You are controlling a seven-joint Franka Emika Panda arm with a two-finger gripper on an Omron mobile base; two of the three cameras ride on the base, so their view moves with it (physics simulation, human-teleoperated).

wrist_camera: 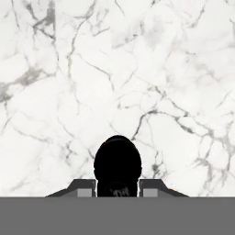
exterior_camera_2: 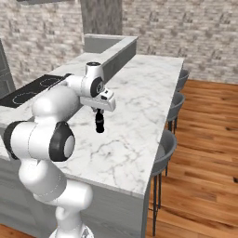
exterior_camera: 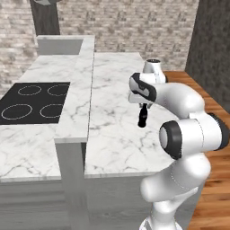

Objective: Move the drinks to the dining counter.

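We see the claw [exterior_camera_2: 99,113] clenched on the narrow neck of the small glossy black bottle [exterior_camera_2: 99,123], held upright over the white grey-veined marble tabletop [exterior_camera_2: 139,93]; we judge it light, rigid, slippery, best gripped there.

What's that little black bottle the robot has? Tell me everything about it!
The black bottle is small, dark and glossy, with a narrow neck and a rounder body. It hangs upright under the gripper, whose fingers close on its neck. It is over the white, grey-veined marble dining counter, near the middle of the top. Whether its base touches the marble or floats just above cannot be told. From the hand view it shows as a round black shape between the two finger tips.
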